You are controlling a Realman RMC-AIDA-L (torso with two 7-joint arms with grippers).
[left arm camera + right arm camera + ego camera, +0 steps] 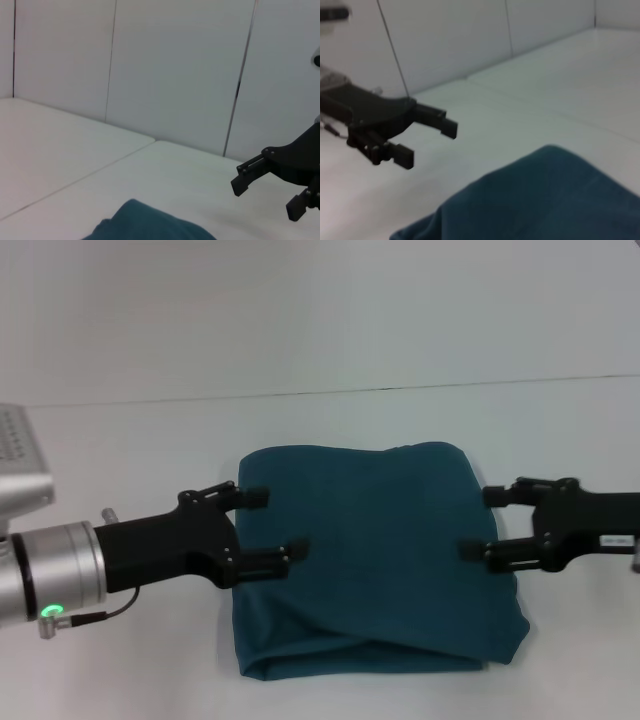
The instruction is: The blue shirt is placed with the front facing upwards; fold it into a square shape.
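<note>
Looking down from the head camera, you have the blue shirt lying mid-tabletop already folded into a compact, roughly square bundle, plain teal side up with no print showing. Its near edge is uneven: a diagonal fold line runs across the near left part, and the near right corner bulges outward.

Your left end effector sits at the shirt's left edge with its fingers spread, one tip over the far left corner and the other over the cloth a little nearer; it does not touch the fabric. Your right end effector sits at the right edge, fingers spread too, gripping nothing. The right wrist camera shows the left end effector clear above the tabletop, with nothing between its fingers.

Judging by this, the folding looks essentially done and you are at the release or tidy-up step. Next, you would either draw both arms out sideways without dragging the edges, or square up that near edge first.
</note>
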